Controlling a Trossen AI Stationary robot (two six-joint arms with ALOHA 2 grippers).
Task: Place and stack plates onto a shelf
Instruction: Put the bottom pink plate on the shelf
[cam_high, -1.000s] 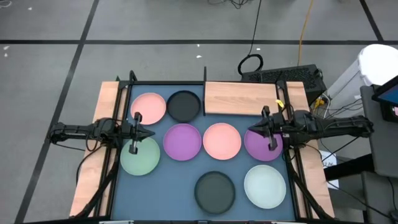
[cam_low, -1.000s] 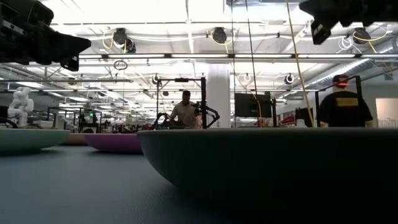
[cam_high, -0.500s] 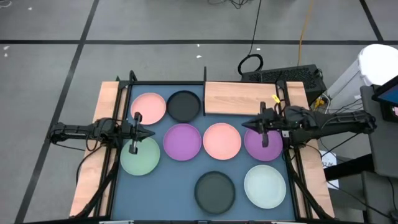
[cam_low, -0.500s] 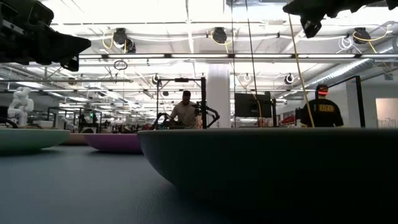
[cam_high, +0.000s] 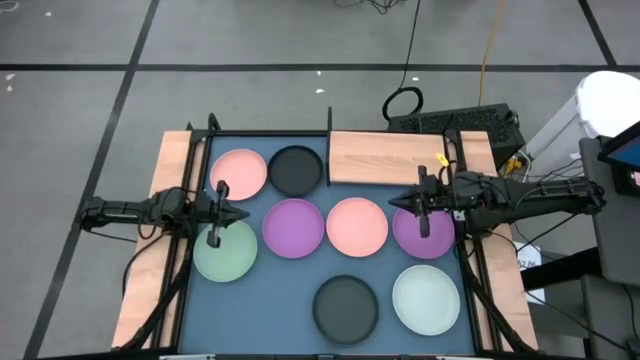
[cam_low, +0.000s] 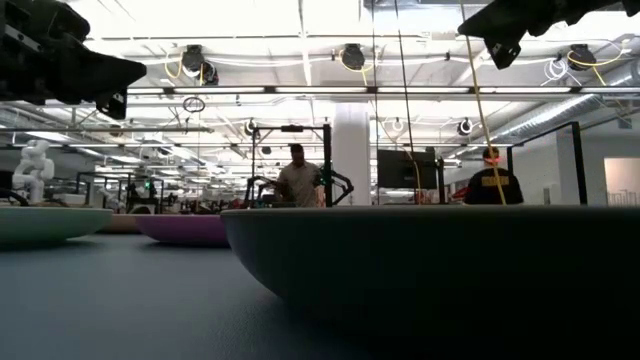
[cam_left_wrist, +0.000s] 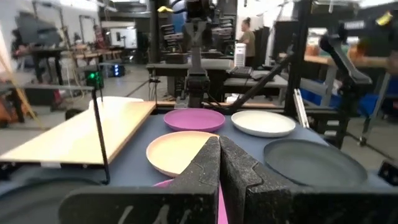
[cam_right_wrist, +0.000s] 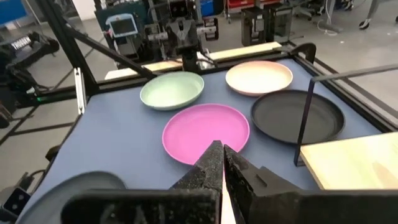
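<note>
Several round plates lie flat on the blue mat (cam_high: 270, 290). They are pink (cam_high: 239, 172), black (cam_high: 297, 170), purple (cam_high: 294, 227), pink (cam_high: 357, 226), purple (cam_high: 432, 240), green (cam_high: 225, 252), black (cam_high: 346, 308) and pale green (cam_high: 426, 298). The shelf (cam_high: 388, 157) is a light wooden board lying at the far right of the mat. My left gripper (cam_high: 244, 214) hangs shut and level at the left, above the green plate's far rim. My right gripper (cam_high: 394, 203) hangs shut, higher, over the right purple plate's left rim. Neither holds anything.
A dark frame (cam_high: 330, 120) borders the mat, and an upright post (cam_right_wrist: 303, 118) stands by the shelf's left end. Wooden table strips (cam_high: 150, 250) run along both sides. People (cam_low: 296, 180) stand in the room beyond the table.
My right gripper has stayed at about the same height and reached toward the table's left edge, tipping its fingers slightly downward. It stays shut and holds nothing. The plates have not moved.
</note>
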